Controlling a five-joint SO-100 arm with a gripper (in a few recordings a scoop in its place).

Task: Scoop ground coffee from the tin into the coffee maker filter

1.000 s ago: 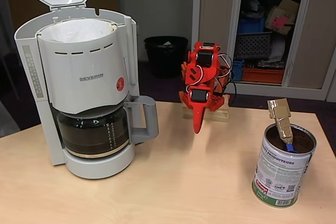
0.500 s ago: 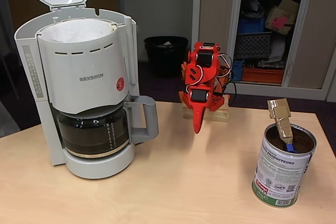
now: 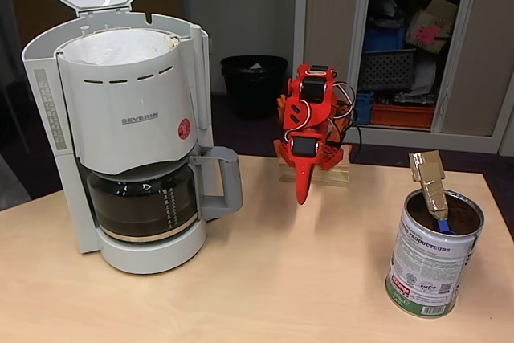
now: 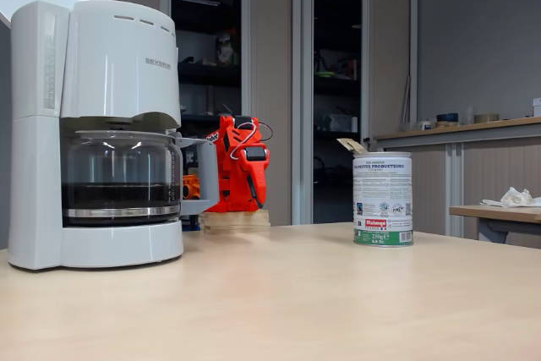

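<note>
The tin (image 3: 432, 259) stands at the table's front right, white label with a green band at its base; the same tin (image 4: 382, 199) shows in the low fixed view. Brown ground coffee (image 3: 458, 216) fills its mouth, and a scoop with a tape-wrapped handle (image 3: 430, 181) and blue bowl leans in it. The white coffee maker (image 3: 132, 126) stands at left with its lid up and a white paper filter (image 3: 120, 46) in the basket. The red arm is folded at the table's back, its gripper (image 3: 302, 193) pointing down, shut and empty; the gripper (image 4: 252, 194) also shows beside the machine.
A glass carafe (image 3: 144, 202) with dark liquid sits under the filter basket. The arm stands on a wooden block (image 3: 317, 173). A black bin (image 3: 254, 84) and open cupboard shelves (image 3: 405, 38) lie behind the table. Bare tabletop (image 3: 297, 279) stretches between machine and tin.
</note>
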